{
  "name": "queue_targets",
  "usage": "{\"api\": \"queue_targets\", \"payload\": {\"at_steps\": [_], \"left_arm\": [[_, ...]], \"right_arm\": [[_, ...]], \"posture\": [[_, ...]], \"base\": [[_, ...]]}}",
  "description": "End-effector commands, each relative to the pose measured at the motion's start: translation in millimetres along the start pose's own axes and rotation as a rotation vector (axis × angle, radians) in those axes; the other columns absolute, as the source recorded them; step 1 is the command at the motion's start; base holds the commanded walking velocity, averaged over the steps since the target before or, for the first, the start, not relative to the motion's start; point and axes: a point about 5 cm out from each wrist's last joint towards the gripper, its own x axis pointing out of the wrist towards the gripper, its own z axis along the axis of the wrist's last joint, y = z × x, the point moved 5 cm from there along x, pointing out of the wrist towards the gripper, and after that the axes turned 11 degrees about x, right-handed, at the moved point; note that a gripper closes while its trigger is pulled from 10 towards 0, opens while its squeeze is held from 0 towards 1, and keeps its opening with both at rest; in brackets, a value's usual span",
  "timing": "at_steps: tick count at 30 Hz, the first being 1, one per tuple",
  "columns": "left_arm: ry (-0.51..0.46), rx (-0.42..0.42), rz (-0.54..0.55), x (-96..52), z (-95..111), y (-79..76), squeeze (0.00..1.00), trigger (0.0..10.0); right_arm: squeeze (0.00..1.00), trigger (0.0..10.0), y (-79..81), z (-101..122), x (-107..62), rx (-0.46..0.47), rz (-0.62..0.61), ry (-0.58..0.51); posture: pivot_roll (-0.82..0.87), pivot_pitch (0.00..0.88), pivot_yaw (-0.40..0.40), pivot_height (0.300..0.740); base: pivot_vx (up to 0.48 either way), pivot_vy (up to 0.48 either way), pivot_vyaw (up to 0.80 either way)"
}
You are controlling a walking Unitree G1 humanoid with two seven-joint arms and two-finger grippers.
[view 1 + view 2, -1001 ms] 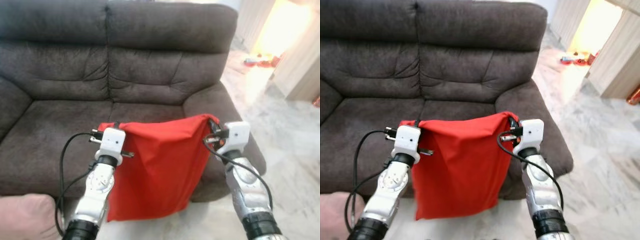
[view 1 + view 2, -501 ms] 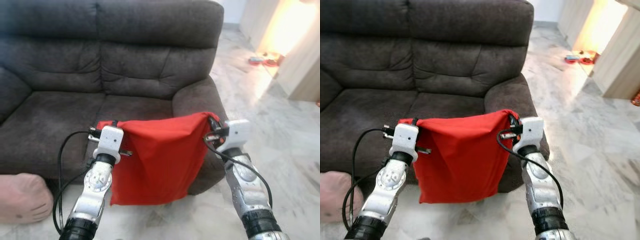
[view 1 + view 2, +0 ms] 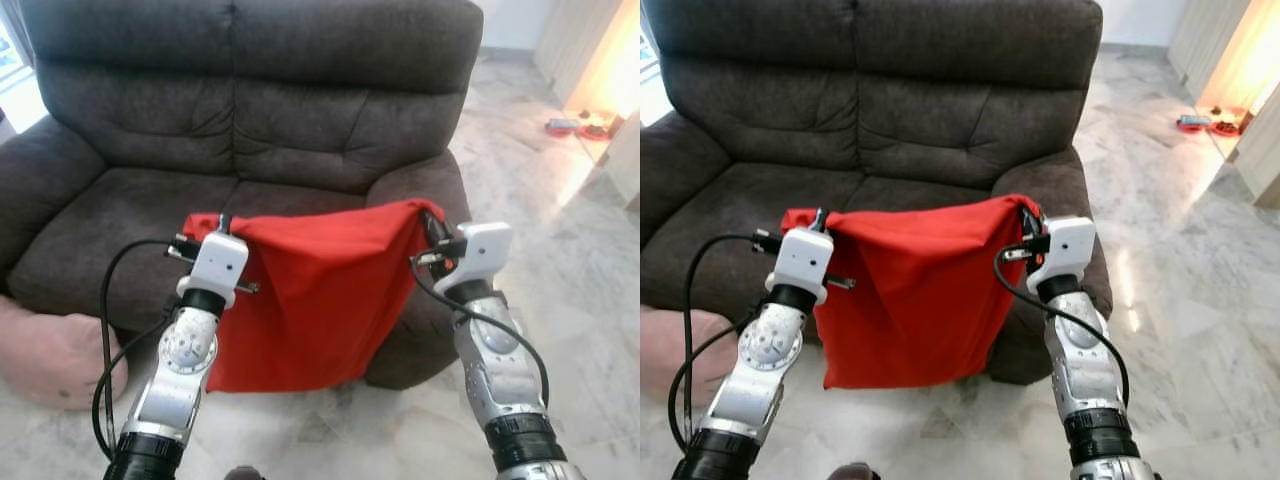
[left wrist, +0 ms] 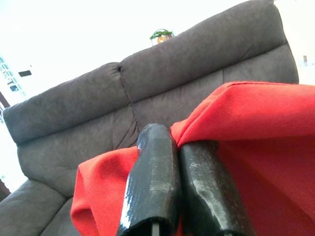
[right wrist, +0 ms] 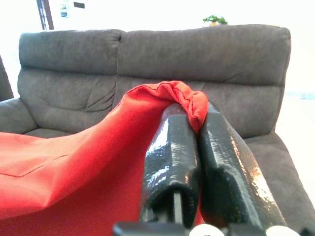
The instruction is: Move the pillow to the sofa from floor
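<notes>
Item: red pillow point(image 3: 320, 300), slack and flat like a loose cover, hanging in the air in front of the sofa point(image 3: 250, 110). It is carried by its two upper corners, one in each gripper, and its lower edge hangs above the marble floor point(image 3: 590, 300) without touching it.

Left gripper point(image 4: 179, 152): fingers pressed together on the pillow's upper corner on the robot's left; red fabric bunches out on both sides of the black fingers point(image 4: 152, 177). Beyond the fingertips stands the sofa's backrest. The silver left arm point(image 3: 180, 370) rises from below, a black cable point(image 3: 105, 330) looping beside it.

Right gripper point(image 5: 199, 128): fingers clamped on the other upper corner, a puckered fold of red cloth pinched between the tips. The fabric runs from this gripper across to the left one, sagging slightly in between. The sofa's right armrest point(image 3: 1060, 185) lies just beyond and below this gripper.

Sofa: dark grey-brown, two seats, cushions bare, directly ahead of both grippers. A small potted plant point(image 5: 214, 20) shows above the backrest (seen from the wrist cameras).

Other: a pinkish rounded cushion point(image 3: 50, 355) lies on the floor below and outward of the left arm, against the sofa's front. Small red objects point(image 3: 580, 128) sit on the floor far off beyond the right gripper, too small to identify.
</notes>
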Motion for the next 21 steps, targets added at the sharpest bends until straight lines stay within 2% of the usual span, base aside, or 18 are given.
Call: {"api": "queue_targets", "payload": {"at_steps": [1,10,15,21], "left_arm": [[-0.103,0.015,0.066,11.1,28.9,17.0,0.00,10.0],[-0.096,-0.007,0.068,10.6,33.0,17.4,0.00,10.0],[-0.091,-0.011,0.071,10.0,33.3,18.2,0.00,10.0],[-0.099,-0.014,0.089,11.4,38.1,21.6,0.00,10.0]], "right_arm": [[0.00,10.0,5.4,24.9,5.4,-0.005,0.015,-0.092],[0.00,10.0,8.4,29.8,6.2,0.000,0.016,-0.101],[0.00,10.0,11.7,28.9,6.5,0.017,0.026,-0.094],[0.00,10.0,20.4,31.3,8.4,-0.011,0.058,-0.100]], "posture": [[0.15,0.051,-0.067,0.740],[0.16,0.055,-0.065,0.740],[0.16,0.063,-0.066,0.740],[0.16,0.065,-0.067,0.740]], "base": [[0.000,0.000,0.00],[0.000,0.000,0.00],[0.000,0.000,-0.75],[0.091,0.000,0.00]]}}
